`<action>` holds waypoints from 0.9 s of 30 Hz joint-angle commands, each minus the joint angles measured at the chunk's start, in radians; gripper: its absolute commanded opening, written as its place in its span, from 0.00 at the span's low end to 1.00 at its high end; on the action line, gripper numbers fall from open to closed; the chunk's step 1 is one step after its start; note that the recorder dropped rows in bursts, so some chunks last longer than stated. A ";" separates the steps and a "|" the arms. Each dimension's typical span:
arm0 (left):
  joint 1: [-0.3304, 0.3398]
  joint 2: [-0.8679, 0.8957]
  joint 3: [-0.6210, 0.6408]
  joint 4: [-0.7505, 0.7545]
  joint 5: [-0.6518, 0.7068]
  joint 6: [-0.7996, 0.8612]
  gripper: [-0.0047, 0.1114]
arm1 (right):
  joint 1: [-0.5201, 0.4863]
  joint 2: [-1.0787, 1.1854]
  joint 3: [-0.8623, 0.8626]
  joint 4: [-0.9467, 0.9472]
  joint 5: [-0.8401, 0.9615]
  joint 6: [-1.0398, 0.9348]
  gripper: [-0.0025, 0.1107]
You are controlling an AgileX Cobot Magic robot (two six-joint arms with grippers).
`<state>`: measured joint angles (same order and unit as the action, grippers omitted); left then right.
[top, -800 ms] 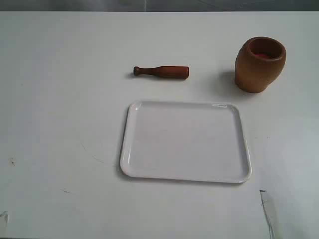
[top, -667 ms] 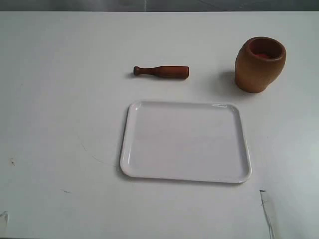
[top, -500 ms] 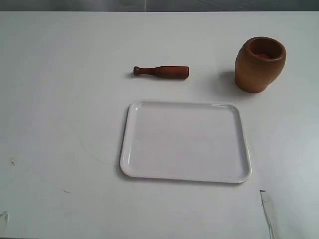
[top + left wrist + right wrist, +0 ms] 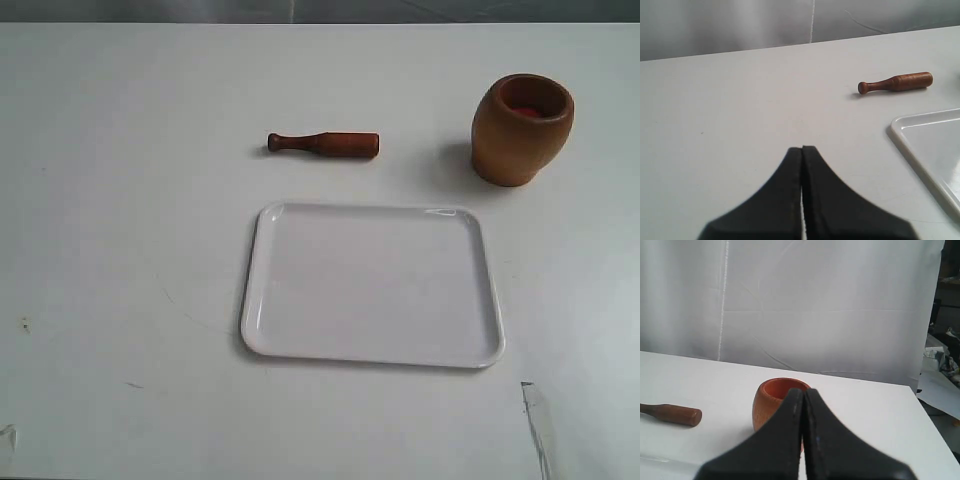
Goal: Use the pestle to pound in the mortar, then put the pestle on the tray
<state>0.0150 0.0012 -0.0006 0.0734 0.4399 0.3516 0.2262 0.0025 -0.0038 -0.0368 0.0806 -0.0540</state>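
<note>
The pestle lies flat on the white table beyond the tray, knob end to the left. It shows too as the pestle and the pestle in the wrist views. The mortar stands upright at the back right, seen closer as the mortar. My left gripper is shut and holds nothing, well short of the pestle. My right gripper is shut and empty, in front of the mortar. Neither gripper shows in the exterior view.
A corner of the tray lies beside the left gripper. A pale curtain hangs behind the table's far edge. Clutter sits off the table's right end. Dark scuff marks sit near the front edge.
</note>
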 commanded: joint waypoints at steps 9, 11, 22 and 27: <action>-0.008 -0.001 0.001 -0.007 -0.003 -0.008 0.04 | -0.007 -0.002 0.004 0.121 -0.017 0.007 0.02; -0.008 -0.001 0.001 -0.007 -0.003 -0.008 0.04 | -0.007 -0.002 0.004 0.190 -0.017 0.007 0.02; -0.008 -0.001 0.001 -0.007 -0.003 -0.008 0.04 | -0.007 -0.002 0.004 0.257 -0.023 0.007 0.02; -0.008 -0.001 0.001 -0.007 -0.003 -0.008 0.04 | -0.007 -0.002 0.004 0.257 -0.023 0.007 0.02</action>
<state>0.0150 0.0012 -0.0006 0.0734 0.4399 0.3516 0.2262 0.0025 -0.0038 0.2126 0.0702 -0.0515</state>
